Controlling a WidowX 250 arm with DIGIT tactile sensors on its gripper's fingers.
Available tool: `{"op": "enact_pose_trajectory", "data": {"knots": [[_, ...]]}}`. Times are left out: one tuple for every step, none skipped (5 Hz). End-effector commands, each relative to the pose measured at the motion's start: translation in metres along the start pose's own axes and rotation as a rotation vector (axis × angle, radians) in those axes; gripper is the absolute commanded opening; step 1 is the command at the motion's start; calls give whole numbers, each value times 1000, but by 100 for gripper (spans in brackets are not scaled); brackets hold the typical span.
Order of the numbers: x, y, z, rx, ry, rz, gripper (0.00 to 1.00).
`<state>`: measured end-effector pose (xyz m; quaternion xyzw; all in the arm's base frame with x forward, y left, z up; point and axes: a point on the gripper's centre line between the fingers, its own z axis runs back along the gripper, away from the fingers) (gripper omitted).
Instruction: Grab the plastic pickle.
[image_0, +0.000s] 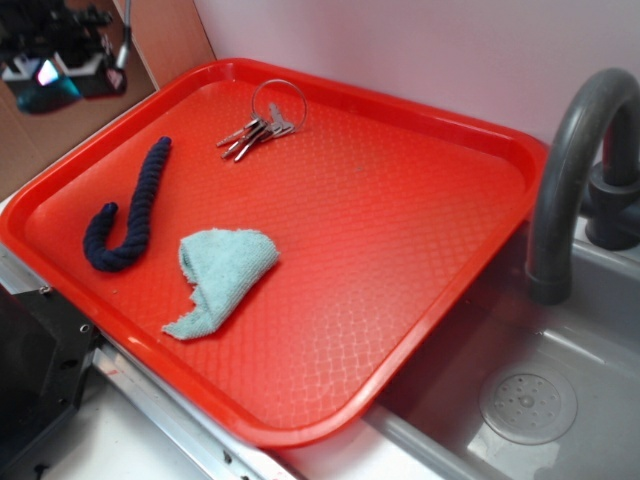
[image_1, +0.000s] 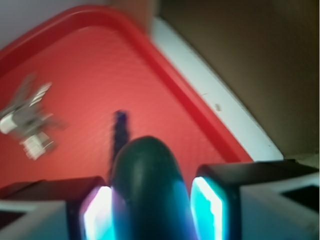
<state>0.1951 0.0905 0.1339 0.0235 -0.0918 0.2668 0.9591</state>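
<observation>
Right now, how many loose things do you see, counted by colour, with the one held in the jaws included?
Dark blue: 1, the rope
Light teal: 1, the cloth
Silver: 1, the bunch of keys
Dark teal-green: 1, the plastic pickle, between the jaws
Total: 4

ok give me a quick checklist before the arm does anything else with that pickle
1. Plastic pickle between the fingers: ok, wrist view shows it clamped.
2. Pickle lifted off the red tray: ok, gripper is raised at upper left.
3. Grip centred: cannot tell, view is blurred.
4. Navy rope left alone: ok, lying on the tray.
5. Keys and teal cloth away from the gripper: ok.
</observation>
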Motion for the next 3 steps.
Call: {"op": "enact_pose_trajectory", "data": {"knots": [[-7,-19,78,-152,-73,-163,0],[-26,-31,103,-167,-91,-225,0],[-38,-26,113,-168,-95,-266,0]]}}
